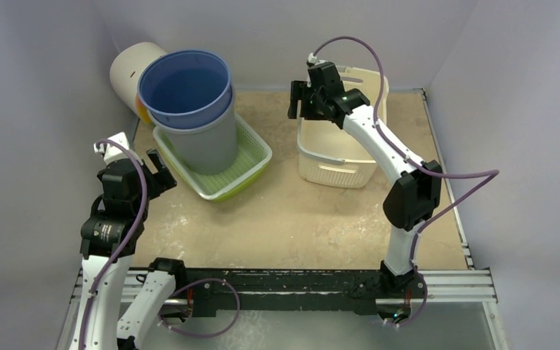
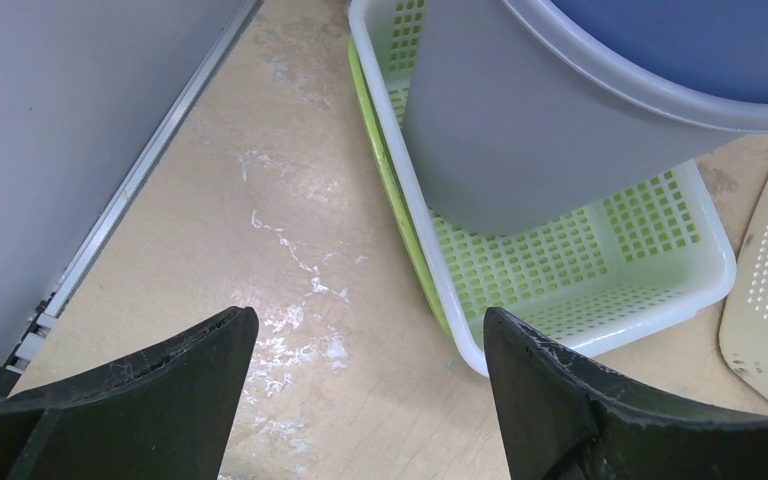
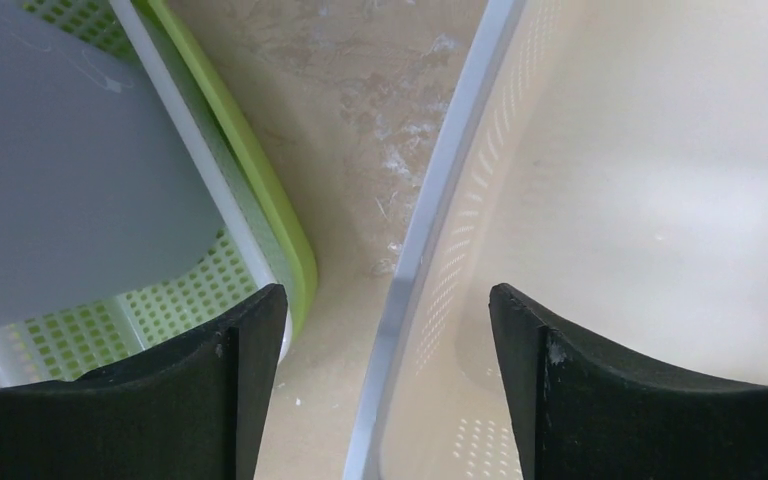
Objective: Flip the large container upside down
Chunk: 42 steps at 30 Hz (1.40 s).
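Observation:
A large white perforated basket (image 1: 335, 164) stands upright at the right back of the table. My right gripper (image 1: 302, 102) is open above its left rim; in the right wrist view (image 3: 388, 310) one finger is outside the rim (image 3: 440, 190) and one is over the inside, holding nothing. A tall grey bucket with a blue liner (image 1: 189, 109) stands upright in a green mesh basket (image 1: 251, 157) at the left back. My left gripper (image 1: 162, 171) is open and empty, high over the table (image 2: 370, 345), near the green basket's (image 2: 600, 290) front left corner, apart from it.
A white cylinder (image 1: 127, 69) lies behind the bucket against the left wall. Grey walls close the left, back and right sides. A narrow strip of bare table (image 3: 360, 150) separates the green basket (image 3: 260, 210) from the white basket. The bucket (image 2: 520, 130) fills the left wrist view's upper right.

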Motion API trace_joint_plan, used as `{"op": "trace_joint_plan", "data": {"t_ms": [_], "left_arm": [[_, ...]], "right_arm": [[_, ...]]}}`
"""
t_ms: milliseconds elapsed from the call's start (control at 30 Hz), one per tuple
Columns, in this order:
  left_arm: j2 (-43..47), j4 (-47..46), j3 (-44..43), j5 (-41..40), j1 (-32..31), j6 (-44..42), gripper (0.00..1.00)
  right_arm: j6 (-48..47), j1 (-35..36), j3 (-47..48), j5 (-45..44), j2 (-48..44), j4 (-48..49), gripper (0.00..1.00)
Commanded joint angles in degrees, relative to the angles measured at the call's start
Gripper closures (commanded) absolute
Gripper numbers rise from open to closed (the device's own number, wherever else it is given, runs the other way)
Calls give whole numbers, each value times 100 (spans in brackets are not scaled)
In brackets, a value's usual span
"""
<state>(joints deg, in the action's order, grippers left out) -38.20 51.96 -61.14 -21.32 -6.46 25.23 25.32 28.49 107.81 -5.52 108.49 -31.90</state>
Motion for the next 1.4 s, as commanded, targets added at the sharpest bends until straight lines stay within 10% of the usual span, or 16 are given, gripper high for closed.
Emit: {"op": "trace_joint_plan", "data": {"t_ms": [0, 600, 1000, 1367], "left_arm": [[78, -161, -104, -117, -19, -128, 16], [174, -44, -128, -164, -14, -54, 15], [201, -29, -140, -188, -13, -67, 15], [172, -35, -238, -267, -17, -142, 15]], "right_arm": [[-91, 49, 284, -256, -3, -154, 23], [79, -94, 1725, -1091, 1403, -896, 55], [30, -168, 876, -1142, 1083, -502, 100], [199, -336, 264, 1285, -152, 1440, 100]]}}
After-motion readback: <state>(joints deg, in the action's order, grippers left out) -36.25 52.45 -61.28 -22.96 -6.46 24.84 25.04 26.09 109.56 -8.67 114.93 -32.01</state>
